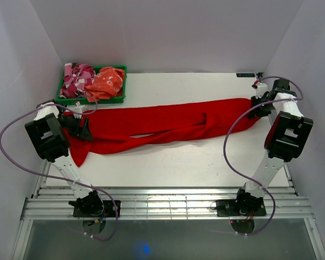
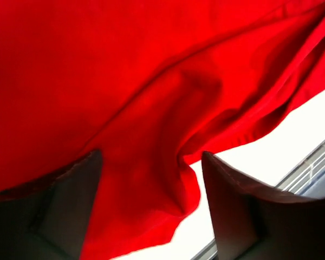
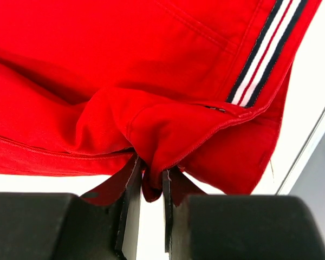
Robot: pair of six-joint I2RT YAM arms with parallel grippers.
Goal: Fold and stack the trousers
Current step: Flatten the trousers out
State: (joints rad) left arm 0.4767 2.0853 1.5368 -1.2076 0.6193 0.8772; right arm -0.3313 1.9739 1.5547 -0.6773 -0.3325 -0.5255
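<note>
Your left gripper (image 2: 150,157) is spread wide: in its wrist view the two fingers (image 2: 70,211) stand well apart at the bottom of the frame, with a loose fold of the trousers (image 2: 124,70) hanging down through the gap and clamped by neither. From overhead that gripper (image 1: 85,129) sits at the left end of the cloth, over the edge of the red fabric. Your right gripper (image 3: 151,170) is pressed nearly together and pinches a bunched fold of the trousers (image 3: 151,54) between its tips; just up and right of the pinch a striped band (image 3: 265,54) of dark, white and red runs along the cloth. In the top view this gripper (image 1: 255,105) is at the right end of the garment, near the right wall. Between your two tools the trousers (image 1: 162,125) lie stretched across the middle of the white table (image 1: 195,162), almost from one side to the other, the two legs overlapping near the centre and the left end drooping toward the lower left. At the upper left of the frame, just above the upper edge of the cloth, a green crate (image 1: 123,81) holds a pink-and-white patterned garment (image 1: 76,78) and an orange garment (image 1: 105,81).
</note>
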